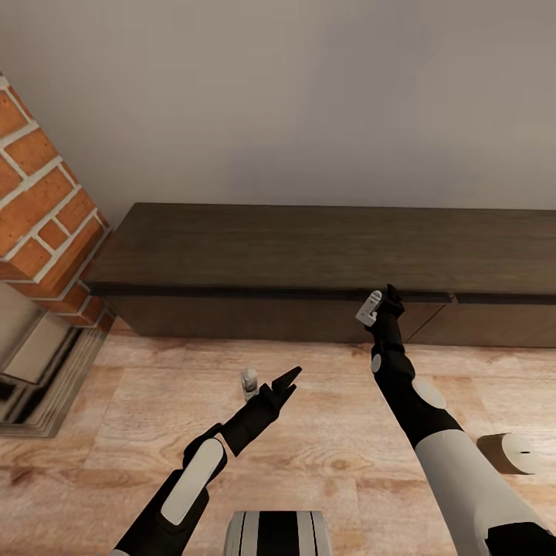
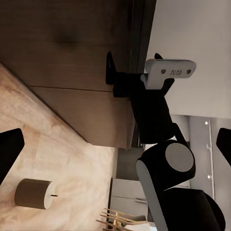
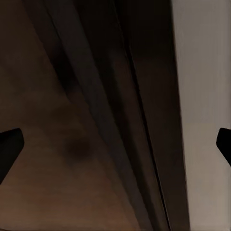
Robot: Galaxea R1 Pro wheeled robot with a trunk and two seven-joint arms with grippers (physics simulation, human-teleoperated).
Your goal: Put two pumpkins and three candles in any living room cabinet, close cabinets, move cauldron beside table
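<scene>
Scene: a living-room floor of pale wood, with the robot facing the long dark cabinet (image 1: 309,255) that runs along a grey wall at 12 o'clock.
Right pincer (image 1: 388,297): raised to the cabinet's front top edge, just right of centre in the head view; its wrist view looks straight along the dark front and the seam under the top, with both fingertips spread wide at the frame's sides, so it is open and holds nothing. The placement reads as a reach for the lip of a handle-less drawer front, to pull it out.
Left pincer (image 1: 287,381): held low over the floor at about 6 o'clock of the cabinet, jaws parted and empty; it appears parked clear of the working arm, its camera turned toward the right arm.
Candle (image 1: 510,453): one beige-grey cylinder stands upright on the floor at 4 o'clock, beside the right forearm, well apart from the cabinet; the left wrist view shows it too (image 2: 34,193), wick end up.
Cabinet state: every front in sight looks shut; nothing is stored yet as far as can be seen.
Brick fireplace (image 1: 42,224): stands at 9 o'clock, touching the cabinet's left end.
Stage, as judged: early, opening a drawer before the candle goes in.
</scene>
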